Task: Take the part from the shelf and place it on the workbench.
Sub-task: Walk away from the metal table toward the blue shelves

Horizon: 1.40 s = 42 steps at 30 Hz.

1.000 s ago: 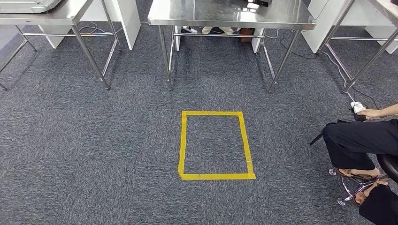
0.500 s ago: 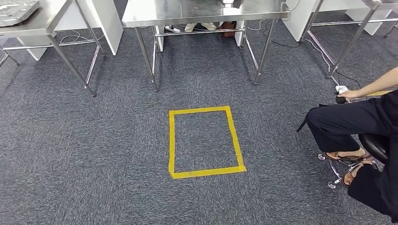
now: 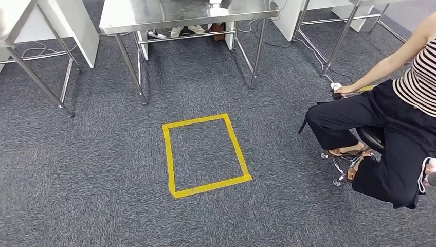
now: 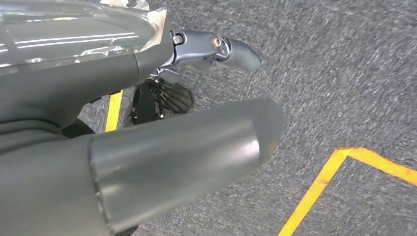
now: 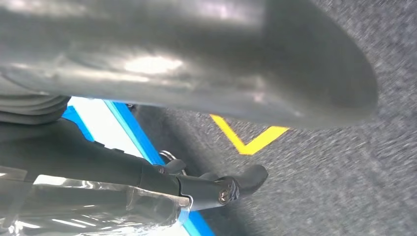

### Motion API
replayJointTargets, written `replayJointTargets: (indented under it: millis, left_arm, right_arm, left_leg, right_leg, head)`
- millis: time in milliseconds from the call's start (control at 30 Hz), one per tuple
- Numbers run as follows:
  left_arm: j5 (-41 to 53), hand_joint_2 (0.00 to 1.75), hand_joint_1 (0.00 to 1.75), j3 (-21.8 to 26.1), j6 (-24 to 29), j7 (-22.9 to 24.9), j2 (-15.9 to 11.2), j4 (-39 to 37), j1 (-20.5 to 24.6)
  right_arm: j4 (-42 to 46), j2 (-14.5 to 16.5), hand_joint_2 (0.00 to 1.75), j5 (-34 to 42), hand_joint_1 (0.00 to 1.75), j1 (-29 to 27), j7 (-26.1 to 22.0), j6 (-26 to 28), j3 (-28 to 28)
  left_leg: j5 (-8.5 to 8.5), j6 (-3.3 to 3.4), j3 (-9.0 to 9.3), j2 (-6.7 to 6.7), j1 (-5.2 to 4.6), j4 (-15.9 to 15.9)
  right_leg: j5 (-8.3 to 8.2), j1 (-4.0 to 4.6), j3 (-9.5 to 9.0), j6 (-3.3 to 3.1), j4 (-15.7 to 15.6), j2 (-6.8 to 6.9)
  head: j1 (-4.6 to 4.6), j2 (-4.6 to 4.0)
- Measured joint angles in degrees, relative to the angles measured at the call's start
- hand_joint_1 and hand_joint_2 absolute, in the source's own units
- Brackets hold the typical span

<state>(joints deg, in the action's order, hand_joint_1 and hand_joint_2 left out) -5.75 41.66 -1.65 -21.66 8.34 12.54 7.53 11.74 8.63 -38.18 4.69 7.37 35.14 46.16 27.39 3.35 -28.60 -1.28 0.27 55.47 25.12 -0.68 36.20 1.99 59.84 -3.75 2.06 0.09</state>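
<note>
My left hand (image 4: 147, 157) hangs over the grey carpet, its thick thumb and a dark finger (image 4: 231, 49) apart with nothing between them. My right hand (image 5: 196, 73) hangs the same way, a dark finger (image 5: 231, 187) stretched out and nothing in its grasp. A steel table (image 3: 180, 13) stands at the far side of the floor in the head view. On the carpet in front of it is a yellow tape rectangle (image 3: 168, 154).
A person (image 3: 391, 139) sits on a wheeled chair at the right, one arm held forward with a small white object in the hand. Another steel table's legs (image 3: 38, 82) stand at the left. A white, blue-edged strip (image 5: 105, 130) lies beyond my right hand.
The whole head picture has slid left and the tape rectangle has tilted, so the camera has turned right. The seated person now takes up more of the right side.
</note>
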Motion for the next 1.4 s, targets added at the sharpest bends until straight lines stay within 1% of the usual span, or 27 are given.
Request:
replayJointTargets:
  millis: [67, 100, 133, 167, 233, 267, 333, 400, 433, 500, 567, 633, 667, 700, 733, 800, 867, 967, 1000, 1033, 1133, 1167, 1200, 1267, 1300, 1367, 1400]
  left_arm:
    - [0.0, 0.0, 0.0, 0.0, 0.0, 0.0, 0.0, 0.0, -0.2]
    - [0.0, 0.0, 0.0, 0.0, 0.0, 0.0, 0.0, 0.0, -0.3]
    - [0.0, 0.0, 0.0, 0.0, 0.0, 0.0, 0.0, 0.0, -0.5]
    - [0.0, 0.0, 0.0, 0.0, 0.0, 0.0, 0.0, 0.0, -0.5]
    - [0.0, 0.0, 0.0, 0.0, 0.0, 0.0, 0.0, 0.0, -0.5]
    - [0.0, 0.0, 0.0, 0.0, 0.0, 0.0, 0.0, 0.0, -0.4]
    - [-0.1, 0.0, 0.0, 0.0, 0.0, -0.1, 0.0, 0.0, -0.4]
    - [-0.2, 0.0, 0.0, 0.0, 0.0, -0.2, 0.1, 0.0, -0.3]
    - [-0.2, 0.0, 0.0, 0.0, 0.0, -0.3, 0.2, 0.0, -0.2]
    - [-0.3, 0.0, 0.0, 0.0, 0.0, -0.3, 0.2, 0.0, -0.2]
    - [-0.3, 0.0, 0.0, 0.0, 0.0, -0.4, 0.2, 0.0, -0.3]
    - [-0.3, 0.0, 0.0, 0.0, 0.0, -0.4, 0.3, 0.0, -0.5]
    - [-0.3, 0.0, 0.0, 0.0, 0.0, -0.4, 0.3, 0.0, -0.5]
    - [-0.3, 0.0, 0.0, 0.0, 0.0, -0.4, 0.2, 0.0, -0.5]
    - [-0.3, 0.0, 0.0, 0.0, 0.0, -0.4, 0.2, 0.0, -0.5]
    - [-0.3, 0.0, 0.0, 0.0, 0.0, -0.4, 0.2, 0.0, -0.5]
    - [-0.2, 0.0, 0.0, 0.0, 0.0, -0.3, 0.2, 0.0, -0.5]
    - [-0.2, 0.0, 0.0, 0.0, 0.0, -0.3, 0.2, 0.0, -0.5]
    - [-0.1, 0.0, 0.0, 0.0, 0.0, -0.3, 0.2, 0.0, -0.4]
    - [0.0, 0.0, 0.0, 0.0, 0.0, -0.2, 0.2, 0.0, -0.2]
    - [0.4, 0.0, 0.0, -0.1, 0.1, 0.2, 0.3, 0.0, 0.1]
    - [0.4, 0.0, 0.0, -0.1, 0.1, 0.2, 0.3, 0.0, 0.1]
    - [0.4, 0.0, 0.0, -0.1, 0.1, 0.2, 0.3, 0.0, 0.1]
    - [0.4, 0.0, 0.0, -0.1, 0.1, 0.2, 0.4, 0.0, 0.2]
    - [0.4, 0.0, 0.0, -0.1, 0.1, 0.2, 0.4, 0.0, 0.3]
    - [0.4, 0.0, 0.0, -0.3, 0.1, 0.3, 0.4, 0.0, 0.4]
    - [0.4, 0.0, 0.0, -0.5, 0.1, 0.3, 0.4, 0.0, 0.4]
  right_arm:
    - [0.0, 0.0, 0.0, 0.1, 0.0, 0.1, 0.0, 0.0, 0.1]
    - [0.0, -0.1, 0.0, 0.2, 0.0, 0.2, 0.0, 0.0, 0.2]
    - [0.0, -0.1, 0.0, 0.3, 0.0, 0.1, 0.0, 0.0, 0.4]
    - [0.0, -0.1, 0.0, 0.3, 0.0, 0.1, 0.0, 0.0, 0.5]
    - [0.0, -0.2, 0.0, 0.2, 0.0, -0.1, 0.0, -0.1, 0.7]
    - [0.0, -0.3, 0.0, 0.2, 0.0, 0.0, 0.0, -0.1, 0.8]
    - [0.0, -0.3, 0.0, 0.0, 0.0, 0.1, 0.0, -0.1, 0.8]
    - [0.0, -0.4, 0.0, -0.1, 0.0, 0.1, 0.2, -0.1, 0.8]
    - [0.0, -0.4, 0.0, -0.1, 0.0, 0.0, 0.3, -0.1, 0.9]
    - [0.0, -0.5, 0.0, -0.1, 0.0, 0.1, 0.6, -0.1, 0.9]
    - [0.0, -0.4, 0.0, -0.1, 0.0, 0.2, 0.8, -0.1, 0.9]
    - [0.0, -0.4, 0.0, -0.1, 0.0, 0.1, 0.8, -0.1, 0.9]
    - [0.0, -0.4, 0.0, -0.1, 0.0, 0.1, 0.8, -0.1, 1.0]
    - [0.0, -0.3, 0.0, -0.1, 0.0, 0.0, 0.9, -0.1, 1.0]
    - [0.0, -0.3, 0.0, -0.1, 0.0, 0.0, 0.9, -0.1, 1.1]
    - [0.0, -0.3, 0.0, 0.0, 0.0, 0.1, 1.0, -0.1, 1.2]
    - [0.0, -0.3, 0.0, 0.0, 0.0, 0.2, 1.0, -0.1, 1.2]
    - [0.0, -0.3, 0.0, 0.0, 0.0, 0.3, 1.0, -0.1, 1.3]
    - [0.0, -0.3, 0.0, 0.0, 0.0, 0.3, 1.0, -0.1, 1.3]
    - [0.0, -0.3, 0.0, 0.1, 0.0, 0.3, 1.0, -0.1, 1.4]
    - [0.0, -0.3, 0.0, 0.2, 0.0, 0.2, 1.0, -0.1, 1.7]
    - [0.0, -0.3, 0.0, 0.2, 0.0, 0.2, 1.0, -0.1, 1.8]
    - [0.0, -0.3, 0.0, 0.2, 0.0, 0.1, 1.1, -0.1, 1.9]
    - [0.0, -0.3, 0.0, 0.2, 0.0, 0.1, 1.1, -0.1, 2.1]
    - [0.0, -0.3, 0.0, 0.2, 0.0, 0.2, 1.2, -0.1, 2.2]
    - [0.0, -0.3, 0.0, 0.2, 0.0, 0.4, 1.2, -0.1, 2.2]
    - [0.0, -0.4, 0.0, 0.2, 0.0, 0.3, 1.2, -0.1, 2.2]
  left_leg:
    - [-0.33, 0.3, -0.45, 1.62, -0.09, -0.1]
    - [-0.38, 0.33, -0.64, 2.54, -0.18, -0.1]
    - [-0.43, 0.34, -0.77, 3.44, -0.23, 0.0]
    - [-0.45, 0.31, -0.85, 4.24, -0.26, 0.0]
    - [-0.39, 0.15, -0.82, 5.59, -0.29, 0.2]
    - [-0.25, -0.06, -0.79, 6.18, -0.44, 0.4]
    - [0.09, -0.67, -0.63, 7.11, -0.69, 0.7]
    - [0.22, -1.28, -0.38, 7.91, -0.73, 0.6]
    - [0.38, -1.65, -0.33, 7.74, -0.63, 0.8]
    - [2.51, -2.54, -1.27, 5.09, -0.31, 3.2]
    - [6.7, -3.22, -4.25, 1.99, 0.08, 10.1]
    - [9.19, -3.48, -7.3, 1.37, 0.29, 16.7]
    - [8.71, -3.5, -7.63, 1.32, 0.38, 17.3]
    - [7.09, -3.48, -6.86, 1.19, 0.5, 15.6]
    - [4.78, -3.43, -5.22, 0.7, 0.66, 12.0]
    - [1.37, -3.29, -1.81, -1.62, 1.0, 4.7]
    - [0.64, -3.21, -0.55, -3.34, 1.16, 2.0]
    - [0.69, -3.13, -0.61, -3.18, 1.07, 1.8]
    - [0.68, -2.9, -0.72, -2.82, 0.91, 1.7]
    - [0.39, -2.2, -0.91, -1.78, 0.77, 1.4]
    - [-0.64, -0.23, -1.69, 2.76, 0.2, 0.6]
    - [-0.69, -0.16, -1.84, 3.77, 0.03, 0.7]
    - [-0.7, -0.15, -1.87, 4.48, -0.05, 0.7]
    - [-0.69, -0.22, -1.75, 5.75, -0.21, 0.7]
    - [-0.6, -0.4, -1.7, 6.31, -0.39, 0.8]
    - [-0.48, -0.93, -1.56, 7.39, -0.63, 0.9]
    - [-0.42, -1.28, -1.48, 7.92, -0.66, 1.0]
  right_leg:
    - [4.08, -0.03, 3.32, -0.28, 7.5, 2.53]
    - [5.74, -0.11, 4.82, -0.14, 11.3, 2.96]
    - [6.64, -0.18, 5.47, 0.18, 13.6, 3.16]
    - [6.6, -0.22, 4.86, 0.64, 13.6, 3.33]
    - [4.43, -0.24, -0.01, 1.54, 6.4, 4.54]
    - [3.29, -0.15, -2.65, 1.53, 2.1, 5.78]
    - [2.02, 0.05, -5.57, 0.75, -3.1, 7.32]
    - [1.77, 0.15, -5.51, -0.23, -3.6, 6.63]
    - [1.59, -0.01, -5.52, -0.61, -3.7, 6.11]
    - [1.06, -0.44, -5.59, -1.4, -4.0, 5.02]
    - [0.69, -0.58, -5.4, -1.88, -4.0, 3.92]
    - [0.55, -0.54, -5.12, -1.93, -3.9, 2.67]
    - [0.52, -0.56, -5.09, -1.87, -3.9, 1.95]
    - [0.47, -0.59, -5.11, -1.79, -3.8, 1.21]
    - [0.42, -0.63, -5.16, -1.7, -3.7, 0.45]
    - [0.3, -0.61, -5.16, -1.43, -3.6, -0.72]
    - [0.21, -0.55, -5.1, -1.26, -3.6, -1.15]
    - [0.12, -0.49, -4.86, -1.01, -3.6, -1.46]
    - [-0.06, -0.52, -4.56, -0.63, -3.6, -1.94]
    - [0.73, -0.49, -3.2, -0.35, -1.8, -1.1]
    - [6.58, -0.43, 4.03, -0.19, 11.9, 2.85]
    - [7.32, -0.44, 4.64, -0.01, 14.0, 3.14]
    - [6.74, -0.43, 3.48, 0.34, 12.6, 3.36]
    - [4.27, -0.28, -1.86, 0.73, 4.0, 5.17]
    - [3.27, -0.12, -4.15, 0.59, 0.2, 6.26]
    - [2.34, 0.21, -6.07, -0.11, -3.6, 7.33]
    - [2.12, 0.24, -5.91, -0.47, -3.7, 6.69]
  head:
    - [-0.55, 0.0]
    - [-0.69, 0.0]
    - [-0.73, 0.0]
    - [-0.73, 0.0]
    - [-0.78, 0.0]
    - [-0.77, 0.0]
    - [-0.64, 0.0]
    - [-0.54, 0.0]
    - [-0.54, 0.0]
    - [-0.31, 0.0]
    - [0.01, 0.0]
    - [0.09, -0.01]
    - [0.1, -0.01]
    - [0.11, -0.01]
    - [0.13, -0.01]
    - [0.2, 0.0]
    - [0.26, 0.0]
    - [0.24, 0.0]
    - [0.24, 0.0]
    - [0.04, 0.0]
    - [-0.69, -0.01]
    - [-0.76, -0.01]
    - [-0.79, 0.0]
    - [-0.84, 0.0]
    - [-0.83, 0.0]
    - [-0.7, 0.0]
    - [-0.62, 0.0]
